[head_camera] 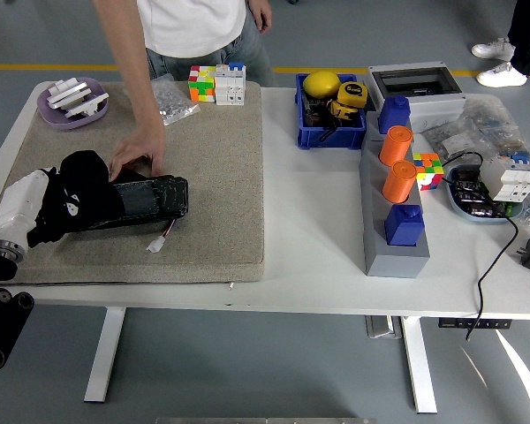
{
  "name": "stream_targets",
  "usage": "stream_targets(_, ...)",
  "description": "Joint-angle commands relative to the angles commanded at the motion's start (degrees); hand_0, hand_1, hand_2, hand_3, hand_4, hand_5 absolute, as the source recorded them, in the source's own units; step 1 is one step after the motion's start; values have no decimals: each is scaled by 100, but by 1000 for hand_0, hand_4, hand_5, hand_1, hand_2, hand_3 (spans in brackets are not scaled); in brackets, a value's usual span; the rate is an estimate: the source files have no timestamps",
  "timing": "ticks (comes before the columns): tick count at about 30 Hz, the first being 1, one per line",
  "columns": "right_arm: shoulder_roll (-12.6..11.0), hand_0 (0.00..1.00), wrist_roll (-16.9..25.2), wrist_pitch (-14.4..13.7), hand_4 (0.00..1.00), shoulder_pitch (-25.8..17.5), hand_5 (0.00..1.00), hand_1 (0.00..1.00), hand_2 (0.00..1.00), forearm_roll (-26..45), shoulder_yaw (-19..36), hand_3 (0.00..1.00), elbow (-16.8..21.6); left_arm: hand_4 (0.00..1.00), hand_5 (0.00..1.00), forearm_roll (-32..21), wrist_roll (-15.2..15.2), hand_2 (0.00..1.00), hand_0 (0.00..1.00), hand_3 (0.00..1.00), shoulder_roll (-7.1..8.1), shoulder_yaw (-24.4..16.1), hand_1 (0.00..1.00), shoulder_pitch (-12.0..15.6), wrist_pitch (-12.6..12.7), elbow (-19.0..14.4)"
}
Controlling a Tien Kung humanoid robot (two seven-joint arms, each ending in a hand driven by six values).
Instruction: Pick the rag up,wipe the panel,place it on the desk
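1 robot hand, the left, presses the black rag flat onto the panel's left end, grasping it.

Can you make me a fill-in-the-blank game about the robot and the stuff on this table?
1. The robot's left hand presses a black rag onto the ____ end of the black panel.
2. A person's hand steadies the panel from the ____ side of the table.
3. The panel lies on a ____ mat.
4. The yellow ball sits in a ____ bin.

Missing words: left; far; beige; blue
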Motion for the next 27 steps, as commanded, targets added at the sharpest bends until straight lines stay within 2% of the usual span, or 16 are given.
stream_targets(14,5,772,11,12,998,-3,566,628,678,-15,17,611,0,2,2,95,-8,543,261,395,23,-419,208,76,25,39)
stream_targets(27,14,772,50,34,998,-4,566,629,678,-49,50,612,0,2,2,68,-18,539,260,394,-17,-361,209,68,52,62)
